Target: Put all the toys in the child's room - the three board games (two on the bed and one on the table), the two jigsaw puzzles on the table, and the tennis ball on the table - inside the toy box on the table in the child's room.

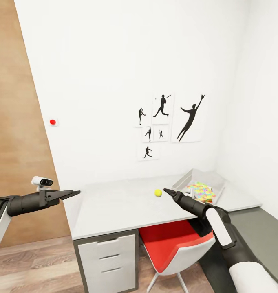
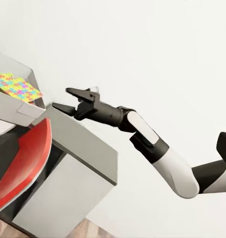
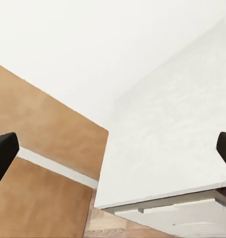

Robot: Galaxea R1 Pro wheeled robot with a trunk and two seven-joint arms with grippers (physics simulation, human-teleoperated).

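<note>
hovering right gripper [image 1: 168,191] (parted) near tennis ball [image 1: 158,192]

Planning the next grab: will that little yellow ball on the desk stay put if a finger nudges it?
Probably not. The ball is round and sits loose on the flat, smooth desk, so it would likely roll. It looks small and light; an off-centre pinch may squirt it away.

Table [image 1: 114,207]: light-grey top with dark-grey wing. Resting on it: tennis ball [image 1: 158,192] and toy box [image 1: 184,181], well apart.

The room was bright and evenly lit, shadows were soft and faint, and the white wall [image 1: 114,61] looked washed out.
</note>
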